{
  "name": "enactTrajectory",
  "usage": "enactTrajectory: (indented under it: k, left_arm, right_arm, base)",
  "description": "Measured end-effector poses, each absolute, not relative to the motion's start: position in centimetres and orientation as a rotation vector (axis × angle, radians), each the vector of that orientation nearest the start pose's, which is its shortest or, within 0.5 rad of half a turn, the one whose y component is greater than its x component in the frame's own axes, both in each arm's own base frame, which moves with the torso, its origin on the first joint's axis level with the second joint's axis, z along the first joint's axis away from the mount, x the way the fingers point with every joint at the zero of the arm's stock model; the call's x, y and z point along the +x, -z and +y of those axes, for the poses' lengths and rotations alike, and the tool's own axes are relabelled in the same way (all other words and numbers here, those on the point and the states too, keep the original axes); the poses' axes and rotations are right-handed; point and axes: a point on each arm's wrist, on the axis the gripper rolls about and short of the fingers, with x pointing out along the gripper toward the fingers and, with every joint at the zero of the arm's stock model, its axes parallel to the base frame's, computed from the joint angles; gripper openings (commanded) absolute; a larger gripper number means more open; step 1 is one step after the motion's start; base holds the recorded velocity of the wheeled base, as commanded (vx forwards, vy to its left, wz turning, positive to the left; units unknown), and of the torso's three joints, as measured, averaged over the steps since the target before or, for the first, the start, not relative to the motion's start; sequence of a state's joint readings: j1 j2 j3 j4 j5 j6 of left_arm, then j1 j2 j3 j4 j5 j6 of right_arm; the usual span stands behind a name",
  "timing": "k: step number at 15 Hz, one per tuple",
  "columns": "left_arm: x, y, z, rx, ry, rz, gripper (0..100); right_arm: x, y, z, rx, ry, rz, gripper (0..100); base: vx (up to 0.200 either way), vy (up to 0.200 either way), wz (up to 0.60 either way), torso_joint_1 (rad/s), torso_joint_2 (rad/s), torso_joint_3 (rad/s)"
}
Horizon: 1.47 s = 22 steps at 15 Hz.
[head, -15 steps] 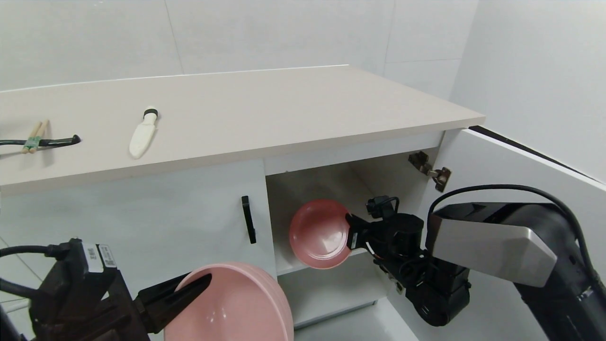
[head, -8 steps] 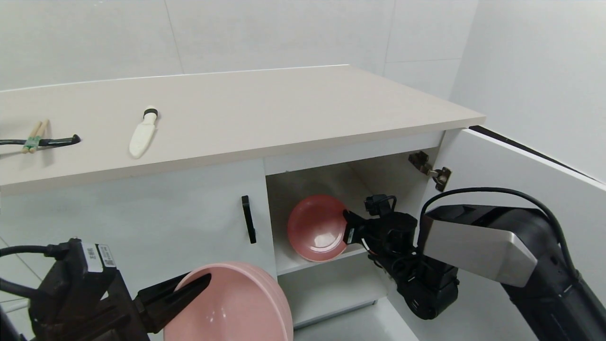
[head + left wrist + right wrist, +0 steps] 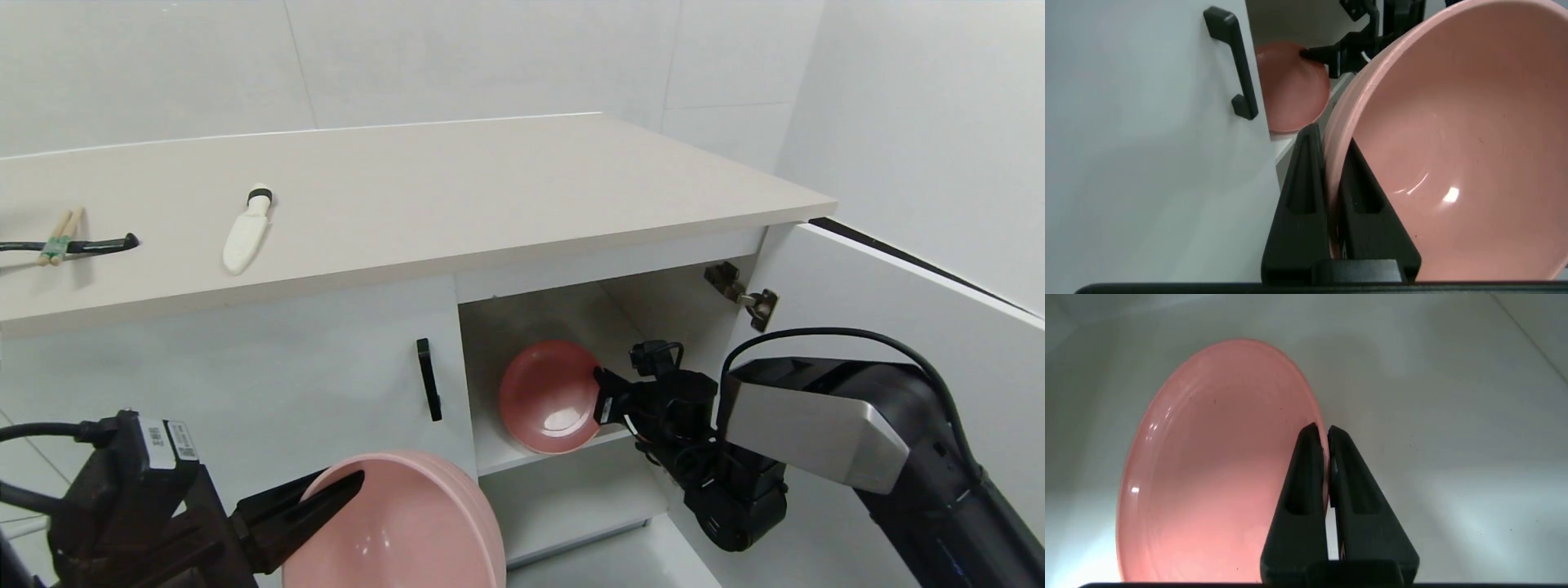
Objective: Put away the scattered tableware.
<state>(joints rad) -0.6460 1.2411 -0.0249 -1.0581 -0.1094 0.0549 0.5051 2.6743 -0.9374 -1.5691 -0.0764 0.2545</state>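
Observation:
My right gripper [image 3: 602,395] is shut on the rim of a pink plate [image 3: 549,396], holding it tilted inside the open cabinet, low over the middle shelf [image 3: 490,453]. In the right wrist view the plate [image 3: 1217,465] fills the space ahead of the gripper [image 3: 1327,441], whose jaws pinch its edge. Low at the front left, my left gripper [image 3: 347,486] is shut on the rim of a large pink bowl [image 3: 408,527]; the left wrist view shows that bowl [image 3: 1454,139] clamped by the gripper [image 3: 1327,139]. A white knife [image 3: 245,231] and chopsticks [image 3: 59,237] lie on the countertop [image 3: 457,180].
The cabinet's right door [image 3: 890,302] stands swung open beside my right arm. The left door [image 3: 245,376] is closed, with a black handle [image 3: 428,378]. A black utensil handle [image 3: 90,243] lies by the chopsticks at the counter's left edge.
My right gripper carried the plate a little deeper into the cabinet and lower toward the shelf. The left arm and bowl stayed put.

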Motion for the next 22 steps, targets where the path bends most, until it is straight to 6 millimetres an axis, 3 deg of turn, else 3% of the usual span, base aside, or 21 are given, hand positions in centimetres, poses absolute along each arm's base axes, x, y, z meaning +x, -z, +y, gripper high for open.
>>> enactTrajectory:
  k: [8,16,22]
  left_arm:
    - [10.9,-12.5,-8.5,0.112,0.758,0.166,0]
    - [10.9,-12.5,-8.6,0.113,0.758,0.169,0]
    - [10.9,-12.5,-8.6,0.114,0.76,0.168,0]
  right_arm:
    - [36.3,6.9,20.4,0.213,-0.454,0.222,0]
    - [37.8,7.0,20.9,0.349,-0.427,0.3,0]
    - [38.5,7.6,21.0,0.336,-0.395,0.368,0]
  base:
    - [0.0,0.0,0.0,0.0,0.0,0.0]
    - [0.0,0.0,0.0,0.0,0.0,0.0]
    - [0.0,0.0,0.0,0.0,0.0,0.0]
